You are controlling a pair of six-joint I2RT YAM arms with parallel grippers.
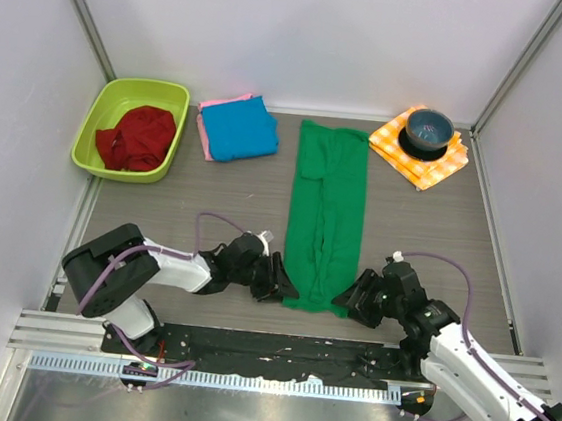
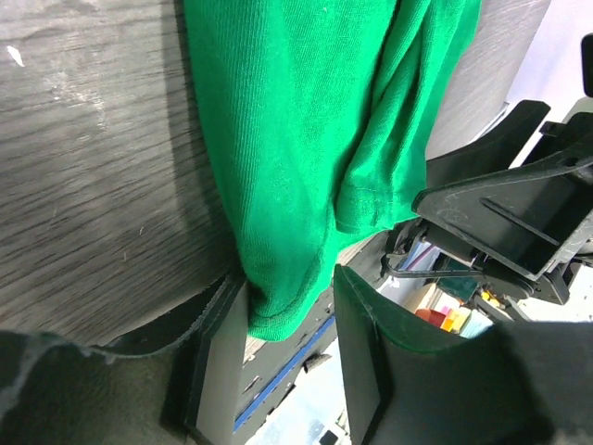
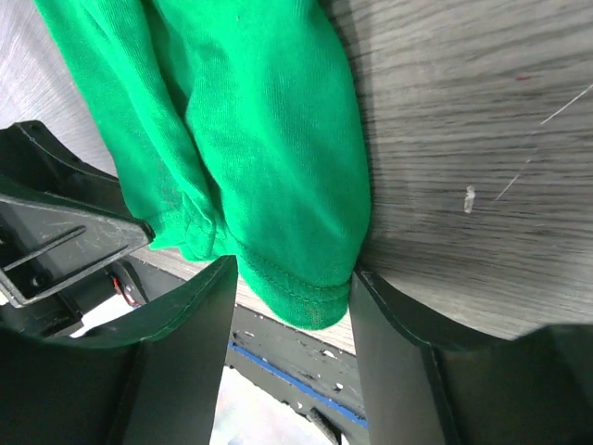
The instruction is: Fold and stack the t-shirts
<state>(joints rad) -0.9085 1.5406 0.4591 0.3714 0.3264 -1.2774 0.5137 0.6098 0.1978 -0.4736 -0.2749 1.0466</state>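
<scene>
Corners of green t-shirt (image 1: 327,205) between spread left claw (image 2: 283,343), right claw (image 3: 292,324); contact unclear.

A lime basin (image 1: 158,92) holds a red cloth (image 1: 136,138) — a dark bowl (image 1: 429,131) sits on checked cloth (image 1: 436,170).

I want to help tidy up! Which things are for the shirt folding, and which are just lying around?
For the job: green t-shirt, blue t-shirt, pink t-shirt under it, lime bin, red t-shirt inside it.
Just lying about: checked cloth, dark bowl on it.
</scene>
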